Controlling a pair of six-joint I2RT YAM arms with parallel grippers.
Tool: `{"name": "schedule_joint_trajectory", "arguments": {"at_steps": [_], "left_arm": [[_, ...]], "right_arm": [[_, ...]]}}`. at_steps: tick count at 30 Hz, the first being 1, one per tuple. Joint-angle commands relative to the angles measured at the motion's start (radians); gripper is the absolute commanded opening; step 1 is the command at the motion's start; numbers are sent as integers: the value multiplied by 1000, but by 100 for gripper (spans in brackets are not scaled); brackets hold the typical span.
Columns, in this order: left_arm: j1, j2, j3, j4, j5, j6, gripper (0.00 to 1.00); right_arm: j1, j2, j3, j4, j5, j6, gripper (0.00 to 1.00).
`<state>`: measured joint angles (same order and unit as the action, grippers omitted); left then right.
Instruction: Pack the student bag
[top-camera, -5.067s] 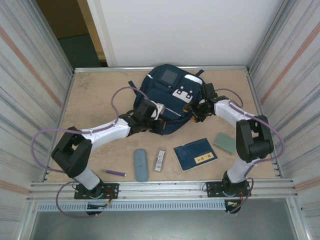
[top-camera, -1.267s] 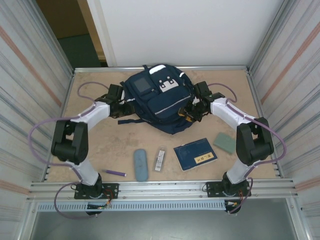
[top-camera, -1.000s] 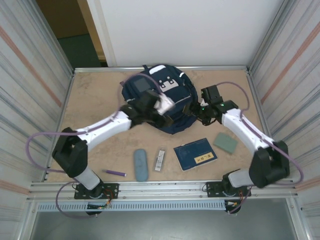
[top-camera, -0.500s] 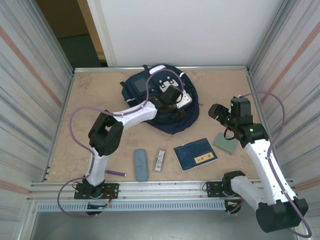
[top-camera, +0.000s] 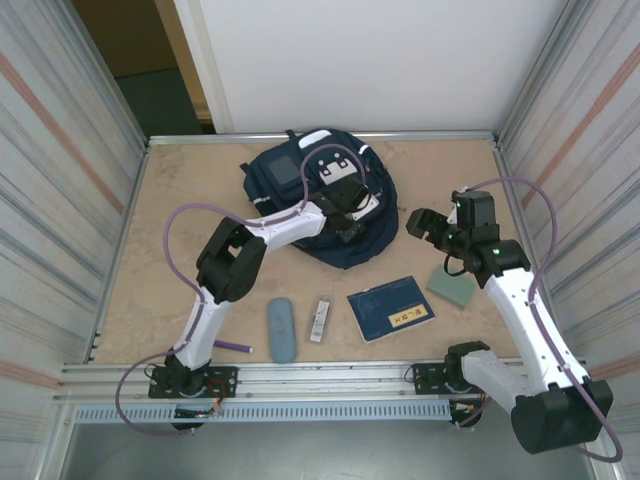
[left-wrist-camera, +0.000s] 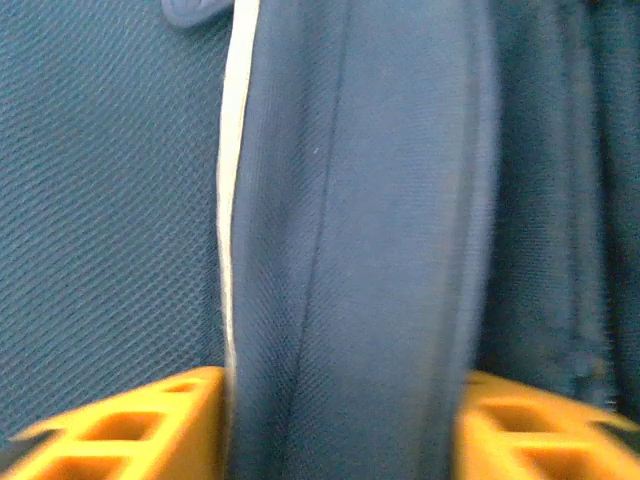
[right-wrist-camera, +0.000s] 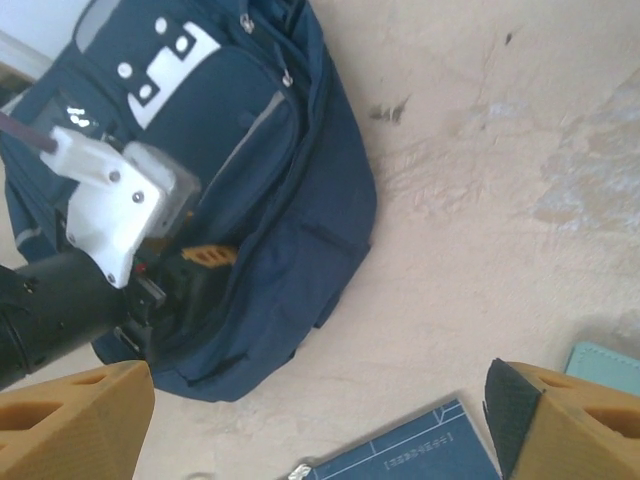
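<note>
The student bag (top-camera: 365, 240) lies at the far middle of the surface (top-camera: 200, 200). The left gripper (left-wrist-camera: 340, 430) pinches a fold of its navy fabric between orange fingers (left-wrist-camera: 130, 435), likely to hold the opening up. The right gripper (right-wrist-camera: 320, 400) hangs just right of the bag, spread wide and empty, probably ready to fetch the nearby blue notebook (top-camera: 392, 308).

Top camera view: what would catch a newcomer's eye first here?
The big navy student bag at the far middle of the table dominates. The left pincer sits on top of it, pinching a fold of its fabric. The right pincer hangs open just right of the bag, and a blue notebook lies flat nearer the arms' bases.
</note>
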<state>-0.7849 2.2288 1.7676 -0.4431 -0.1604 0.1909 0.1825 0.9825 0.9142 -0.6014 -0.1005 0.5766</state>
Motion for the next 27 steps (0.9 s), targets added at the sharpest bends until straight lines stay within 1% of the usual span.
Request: {"name": "schedule_joint_trajectory", "arguments": {"at_steps": [1, 2, 4, 6, 8, 10, 12, 15, 17, 20, 22, 25, 27], "left_arm": [[33, 8, 50, -76, -35, -28, 4], [36, -22, 41, -60, -44, -19, 0], [34, -88, 22, -20, -63, 12, 0], [36, -166, 24, 1, -80, 50, 0], [38, -239, 26, 26, -104, 121, 0], [46, -295, 15, 64, -131, 194, 0], [63, -339, 9, 81, -131, 275, 0], [83, -375, 26, 94, -165, 352, 0], [97, -392, 40, 104, -164, 370, 0], [107, -429, 34, 160, -151, 397, 0], [112, -462, 24, 182, -128, 394, 0], [116, -499, -9, 209, -51, 390, 0], [119, -506, -18, 215, -55, 378, 0]], "right_arm": [[-3, 29, 28, 24, -73, 35, 85], [-5, 39, 33, 20, -118, 13, 85], [1, 51, 30, 23, -208, -34, 84], [11, 61, 12, 32, -248, -52, 83], [29, 78, -13, 51, -278, -73, 83], [58, 97, -20, 45, -271, -92, 82], [99, 120, -13, 37, -250, -109, 82], [168, 160, -11, 54, -236, -118, 82], [205, 203, -9, 70, -224, -118, 82], [231, 272, -17, 116, -206, -114, 82], [235, 335, -39, 174, -197, -107, 82], [235, 449, -51, 244, -196, -104, 80], [235, 499, -51, 265, -185, -97, 79]]}}
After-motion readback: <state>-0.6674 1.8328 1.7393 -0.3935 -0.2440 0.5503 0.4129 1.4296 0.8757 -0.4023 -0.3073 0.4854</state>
